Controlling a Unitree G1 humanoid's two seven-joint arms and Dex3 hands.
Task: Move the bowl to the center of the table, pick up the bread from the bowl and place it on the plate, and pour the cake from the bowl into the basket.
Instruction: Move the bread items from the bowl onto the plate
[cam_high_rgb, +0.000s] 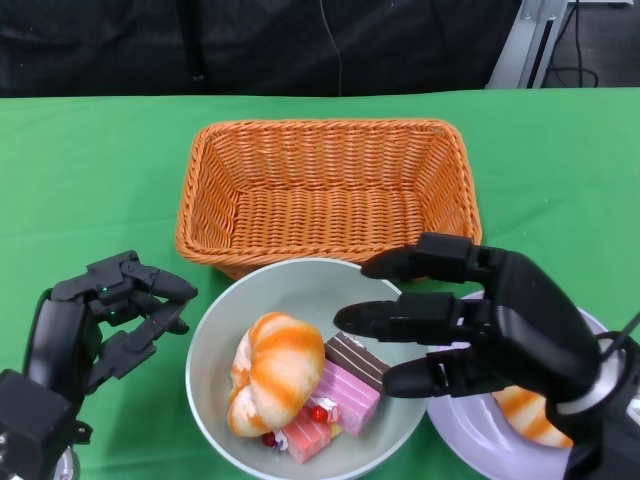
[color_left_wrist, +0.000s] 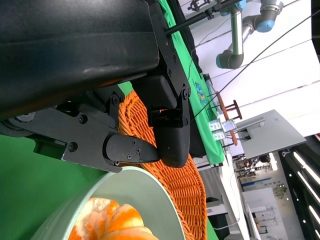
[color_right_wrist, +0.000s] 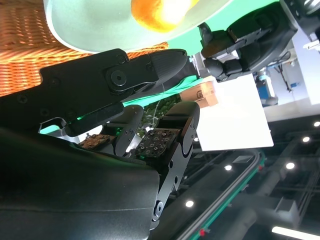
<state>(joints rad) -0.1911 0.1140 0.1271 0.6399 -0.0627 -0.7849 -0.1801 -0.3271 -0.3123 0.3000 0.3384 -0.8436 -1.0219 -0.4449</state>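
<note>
A pale green bowl (cam_high_rgb: 300, 277) stands just in front of the woven orange basket (cam_high_rgb: 325, 190). In the bowl lie an orange-glazed bread (cam_high_rgb: 275, 370) and pink and brown cake pieces (cam_high_rgb: 345, 395). At the lower right a lavender plate (cam_high_rgb: 470, 440) carries another bread (cam_high_rgb: 525, 410). My right hand (cam_high_rgb: 490, 320) hovers over the plate and the bowl's right rim, fingers spread and holding nothing. My left hand (cam_high_rgb: 100, 320) sits to the left of the bowl, fingers closed, clear of the rim. The left wrist view shows the bowl (color_left_wrist: 135, 195), the bread (color_left_wrist: 110, 225) and the basket (color_left_wrist: 185, 180).
Green cloth (cam_high_rgb: 90, 180) covers the table. The basket has nothing inside it. The right wrist view shows the bowl (color_right_wrist: 90, 25), the basket (color_right_wrist: 20, 50) and my left hand (color_right_wrist: 245, 40) beyond. A robot arm (color_left_wrist: 240, 35) stands far off in the room.
</note>
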